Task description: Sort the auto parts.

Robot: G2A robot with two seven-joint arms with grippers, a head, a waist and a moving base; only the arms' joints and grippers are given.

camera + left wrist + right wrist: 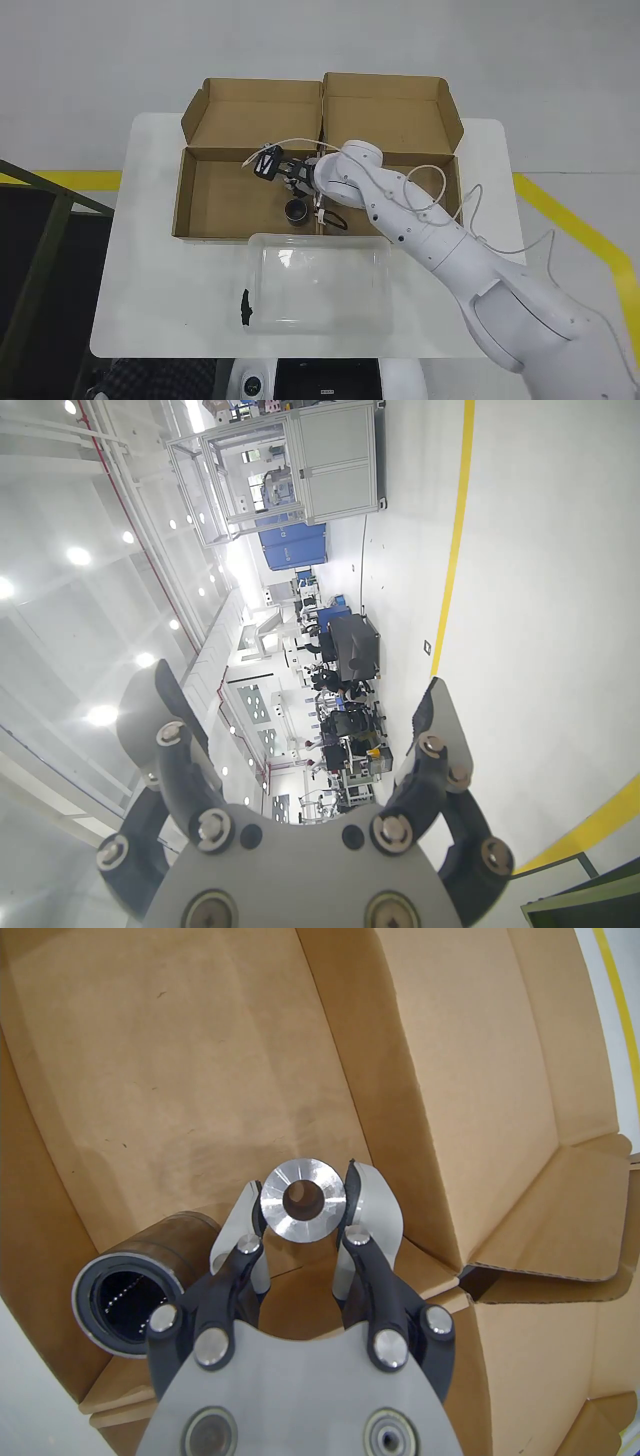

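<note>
Steel bushing — pinched tight in R claw.

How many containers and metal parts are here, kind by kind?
Cardboard boxes: 2
Clear plastic bin: 1
Shiny metal ring, held in the right gripper: 1
Dark metal cylinder: 1
Total: 5

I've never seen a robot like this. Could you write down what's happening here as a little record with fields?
Right end effector: shut on a metal ring, over the left box
Left end effector: open, empty, pointing out into the room
In the left box: a dark bearing
On the table: two open boxes, with a clear bin in front of them
</note>
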